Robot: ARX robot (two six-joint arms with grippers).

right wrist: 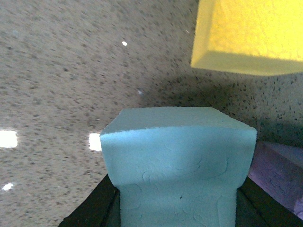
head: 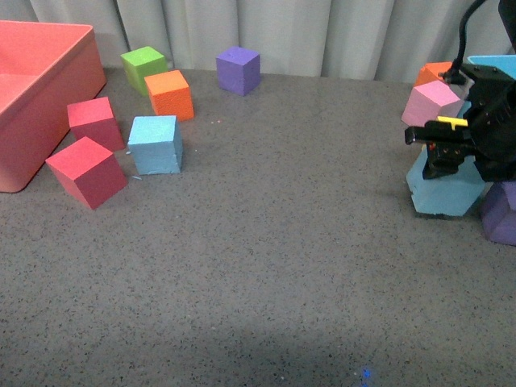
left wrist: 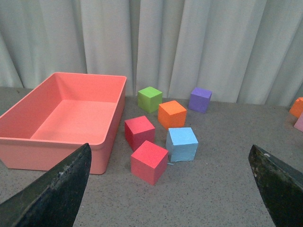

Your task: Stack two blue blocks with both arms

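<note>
One blue block (head: 156, 143) rests on the grey table at the left, between red cubes and an orange cube; the left wrist view shows this blue block (left wrist: 182, 144) too. My left gripper (left wrist: 173, 189) hovers open well short of it, with only its two dark fingertips (left wrist: 57, 194) showing. A second blue block (head: 443, 192) sits at the far right, squeezed by my right gripper (head: 448, 158), which is shut on it. In the right wrist view that blue block (right wrist: 177, 161) fills the space between the jaws, its sides pinched inward.
A large pink-red bin (head: 36, 97) stands at the far left. Two red cubes (head: 87, 171), an orange cube (head: 169, 93), a green cube (head: 143, 66) and a purple cube (head: 239, 70) lie nearby. Pink (head: 434, 102), orange and purple cubes (head: 501, 214) crowd the right gripper; a yellow cube (right wrist: 251, 35) lies close.
</note>
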